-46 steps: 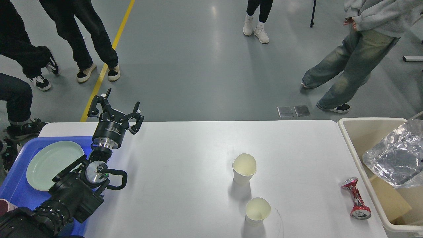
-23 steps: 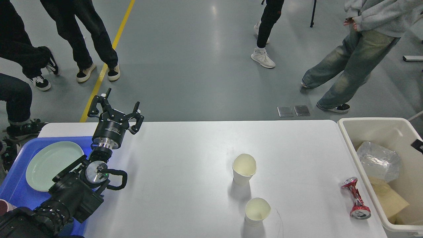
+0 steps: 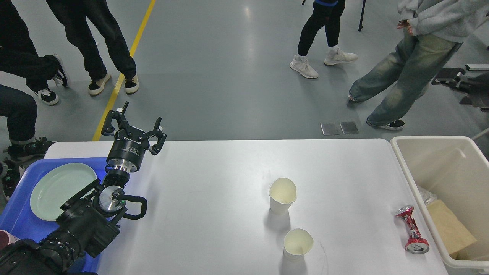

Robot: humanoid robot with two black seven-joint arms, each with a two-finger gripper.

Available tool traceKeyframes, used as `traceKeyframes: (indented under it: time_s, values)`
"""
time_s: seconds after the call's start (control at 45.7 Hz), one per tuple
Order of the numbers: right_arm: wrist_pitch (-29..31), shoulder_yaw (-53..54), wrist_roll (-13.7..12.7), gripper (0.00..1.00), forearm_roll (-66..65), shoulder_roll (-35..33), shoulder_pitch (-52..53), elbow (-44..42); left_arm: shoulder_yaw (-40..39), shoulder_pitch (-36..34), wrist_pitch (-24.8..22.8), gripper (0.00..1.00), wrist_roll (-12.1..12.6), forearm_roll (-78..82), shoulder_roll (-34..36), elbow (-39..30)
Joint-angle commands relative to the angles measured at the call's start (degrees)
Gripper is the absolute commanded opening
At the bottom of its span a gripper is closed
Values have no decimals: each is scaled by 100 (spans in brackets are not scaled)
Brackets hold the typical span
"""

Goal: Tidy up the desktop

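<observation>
The white desktop (image 3: pixel 214 198) fills the lower part of the head view. On it stand two white paper cups, one near the middle (image 3: pixel 282 194) and one closer to the front edge (image 3: pixel 298 242). A crushed red can (image 3: pixel 412 229) lies near the right edge. My left gripper (image 3: pixel 139 116) is open and empty, raised over the desktop's far left corner and pointing away from me. My right gripper is partly in view at the right edge.
A blue tray (image 3: pixel 15 217) with a pale green plate (image 3: pixel 61 189) sits at the left, under my left arm. A beige bin (image 3: pixel 405 168) stands off the right edge, holding brown paper (image 3: pixel 449 227) and a bit of clear plastic. Several people stand on the floor beyond.
A crumpled clear plastic bag that hung over the beige bin has dropped into it and is now almost hidden. A person beyond the table has walked. My left arm has not moved.
</observation>
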Motion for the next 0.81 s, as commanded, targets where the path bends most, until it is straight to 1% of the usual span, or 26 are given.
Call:
traceKeyframes:
  time_s: [0.0,0.088,0.175,0.263,0.328,0.438,0.547,0.613,0.701,0.788]
  values:
    - [22,-6,-5,100,-835,29,1427,2013,0,1,-8,97,0,-1,0,1]
    - [-13,-6,-58,100,-1266,-85,2640,4087,0,1,-17,97,0,-1,0,1]
    - [-74,-6,-137,100,-1556,-208,3502,5828,0,1,-17,97,0,-1,0,1]
    - [-180,-111,-199,100,-1636,-208,3995,7148,0,1,-17,97,0,-1,0,1]
    - [-346,-225,-199,100,-1627,-164,4242,7799,0,10,-17,97,0,-1,0,1]
    - [-531,-296,-207,100,-1592,-103,4462,8494,0,1,-8,97,0,-1,0,1]
    - [-619,-428,-216,100,-1601,-41,4410,8540,0,9,-17,97,0,-1,0,1]
    - [-803,-472,-234,100,-1575,-24,4305,8513,0,9,-8,97,0,-1,0,1]
    - [-1216,-446,-225,100,-1522,-15,3954,8496,0,1,-17,97,0,-1,0,1]
    - [-1936,-367,-225,100,-1294,3,3242,8346,0,1,-8,97,0,-1,0,1]
